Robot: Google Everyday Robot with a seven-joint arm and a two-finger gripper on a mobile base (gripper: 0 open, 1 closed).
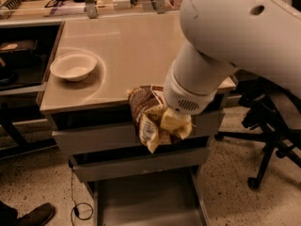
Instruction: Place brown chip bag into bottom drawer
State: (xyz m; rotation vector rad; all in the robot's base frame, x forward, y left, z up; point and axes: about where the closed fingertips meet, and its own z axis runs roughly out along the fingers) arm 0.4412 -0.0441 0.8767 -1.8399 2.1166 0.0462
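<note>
The brown chip bag (143,111) sits just below the centre of the frame, at the front edge of the bench (127,41). Its top end lies at the bench's lip, and the rest hangs down across the upper grey drawer front (94,138). The bag is crinkled and bent. It has dark brown panels with pale, whitish patches, and a yellow strip along its lowest edge, which points down and to the left.

The gripper (175,122) is right of the bag, at the end of the thick white arm (225,36) that fills the upper right of the frame. Its yellowish jaws are clenched on the bag's right side, holding it off the drawer fronts.

Below the bag is a second grey drawer front (136,166). Under that, at the bottom centre of the frame, the bottom drawer (146,204) stands pulled out, a flat grey floor between thin side rails. The bag hangs above it and well apart from it.

A white bowl (74,66) rests on the left part of the bench, apart from the bag. A black office chair (268,126) stands at the right edge, and a shoe (35,214) shows in the lower left corner.
</note>
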